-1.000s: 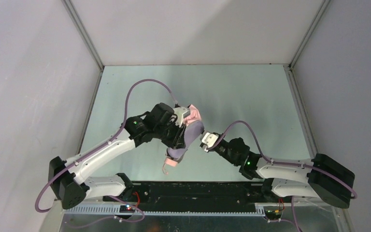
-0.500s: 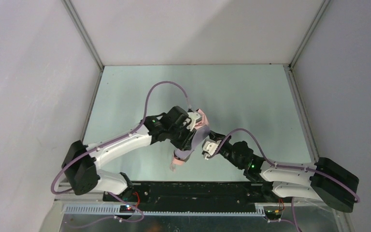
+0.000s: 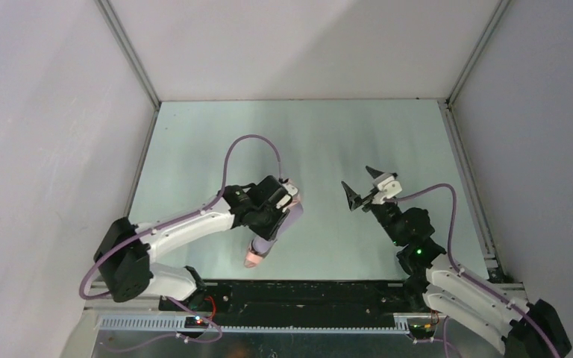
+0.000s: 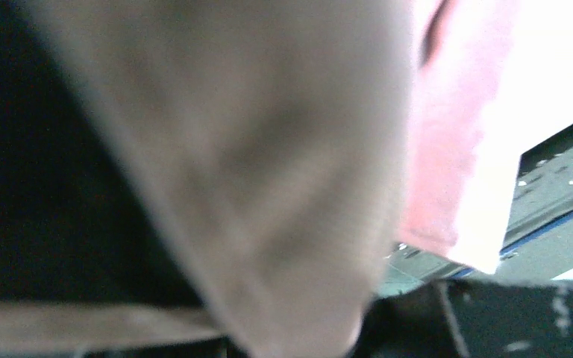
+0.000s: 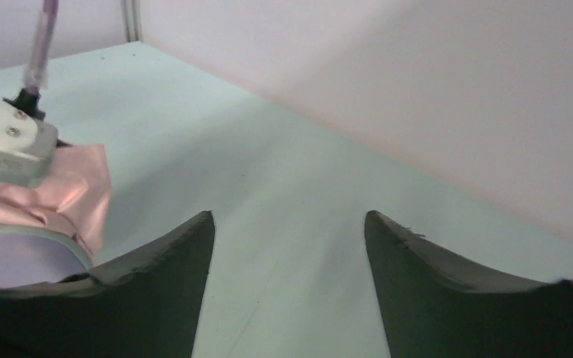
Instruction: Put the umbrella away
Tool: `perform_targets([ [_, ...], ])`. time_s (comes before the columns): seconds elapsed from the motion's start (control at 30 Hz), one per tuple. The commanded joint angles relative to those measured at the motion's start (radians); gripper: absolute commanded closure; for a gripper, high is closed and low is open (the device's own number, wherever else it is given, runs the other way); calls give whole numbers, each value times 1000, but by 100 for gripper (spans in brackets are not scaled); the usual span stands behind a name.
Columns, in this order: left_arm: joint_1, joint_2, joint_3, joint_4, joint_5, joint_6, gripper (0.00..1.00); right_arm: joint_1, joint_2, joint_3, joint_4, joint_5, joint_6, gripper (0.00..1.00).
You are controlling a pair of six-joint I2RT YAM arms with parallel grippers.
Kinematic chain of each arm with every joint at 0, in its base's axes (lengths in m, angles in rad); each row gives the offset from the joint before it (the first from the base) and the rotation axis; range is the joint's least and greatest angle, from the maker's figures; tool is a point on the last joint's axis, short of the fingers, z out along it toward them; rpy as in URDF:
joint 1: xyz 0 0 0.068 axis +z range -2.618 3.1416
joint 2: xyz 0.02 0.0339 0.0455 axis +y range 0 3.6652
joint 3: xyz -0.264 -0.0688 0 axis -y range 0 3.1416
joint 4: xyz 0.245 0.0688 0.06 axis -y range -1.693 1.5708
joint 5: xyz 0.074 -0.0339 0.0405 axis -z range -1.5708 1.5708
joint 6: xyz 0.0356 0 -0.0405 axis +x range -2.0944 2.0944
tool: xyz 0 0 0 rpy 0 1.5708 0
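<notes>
The left gripper [image 3: 283, 203] is clamped on the umbrella [image 3: 253, 258], mostly sheathed in a lilac case [image 3: 274, 226] (fingers hidden under the wrist; its own camera shows only blur). The right gripper [image 3: 363, 186] gapes apart, well clear, above the pale green table [image 3: 328, 134], white walls [image 3: 306, 45] around.

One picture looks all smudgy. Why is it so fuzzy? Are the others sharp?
Left wrist view: grey case and pink umbrella sit too near the lens, so blurred, with white glare beside. Right wrist view: open right tool sharp. Top view: clear, evenly lit.
</notes>
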Motion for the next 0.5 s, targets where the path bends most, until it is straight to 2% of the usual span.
perform_targets([
  [0.0,-32,-116,0,140,2,-10,96,-128,-76,28,-142,-313,367,13],
  [0.03,-44,-133,-3,157,13,2,95,-150,-81,32,-155,-369,399,4],
  [0.1,-65,-155,-6,175,17,24,90,-170,-85,51,-198,-459,493,1],
  [0.13,-72,-162,-7,178,32,42,87,-174,-80,61,-213,-499,531,1],
  [0.23,-97,-200,-28,211,94,77,86,-169,-71,42,-164,-745,553,0],
  [0.47,-109,-318,-77,341,334,136,89,-142,-58,-13,-1,-899,603,1],
])
